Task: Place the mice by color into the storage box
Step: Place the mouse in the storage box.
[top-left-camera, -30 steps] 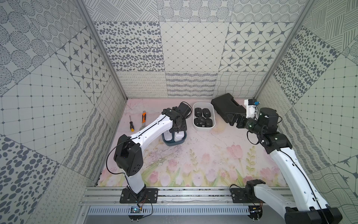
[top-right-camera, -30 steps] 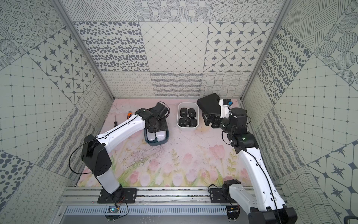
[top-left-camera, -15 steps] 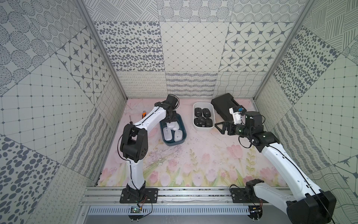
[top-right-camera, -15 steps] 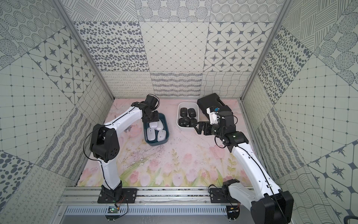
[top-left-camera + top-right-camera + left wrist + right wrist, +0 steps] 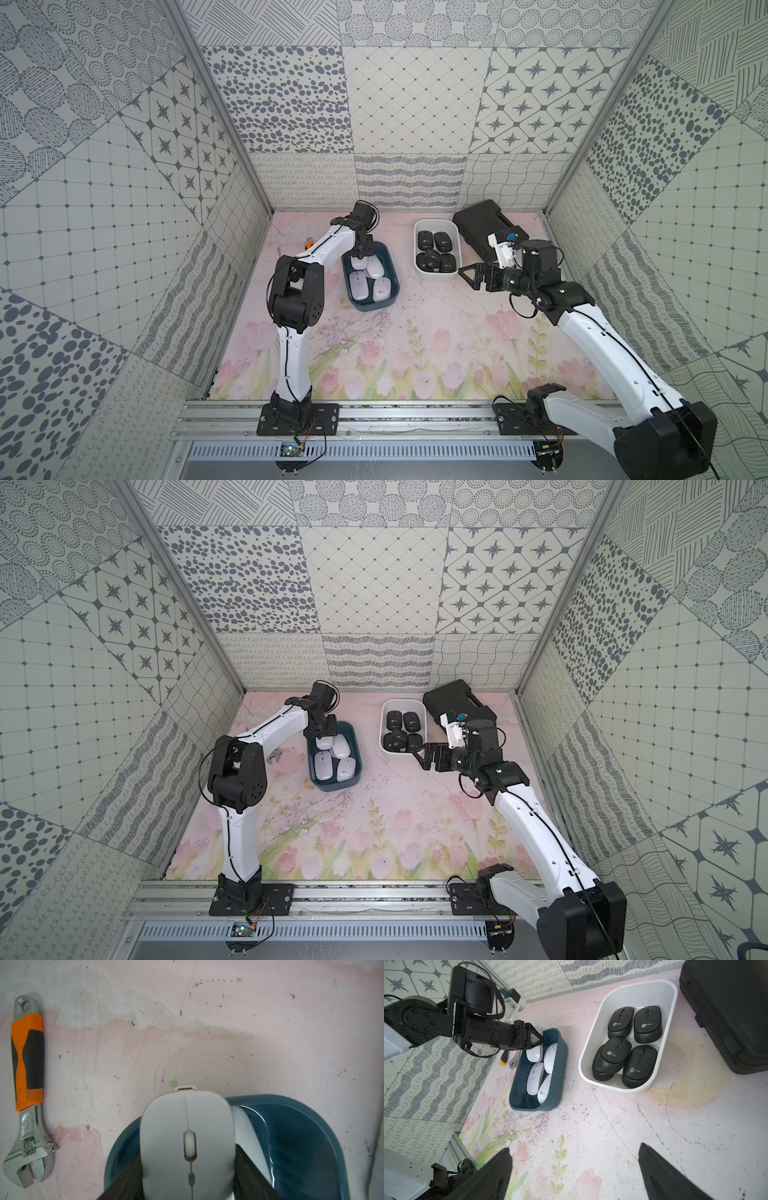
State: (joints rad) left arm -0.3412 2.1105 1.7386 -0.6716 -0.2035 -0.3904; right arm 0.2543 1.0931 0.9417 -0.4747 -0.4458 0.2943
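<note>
Since a second ago my left arm has folded back and carried my left fingers [image 5: 361, 249] from over the middle of the blue box [image 5: 372, 306] to its far end, while my right arm has swung left, away from the black case [image 5: 478, 226] and towards the white box [image 5: 436, 276]. My left fingers are clamped on the two sides of a white mouse [image 5: 187, 1142], which I hold over the far rim of the blue box; its nose points past the rim towards the far wall. Three other white mice [image 5: 358, 286] lie inside that box, close together. Beyond the box on its left a wrench [image 5: 27, 1088] with an orange and black handle lies flat on the counter [image 5: 415, 332]. My right fingers [image 5: 500, 1176] are spread wide with nothing between them, and they hang above the counter just beside the near right corner of the white box; they do not touch it. Five black mice [image 5: 432, 255] fill the white box, and the one at its near left lies partly on top of another. This box stands to the right of the blue one, apart from it, with the black case just beside its far right corner.
</note>
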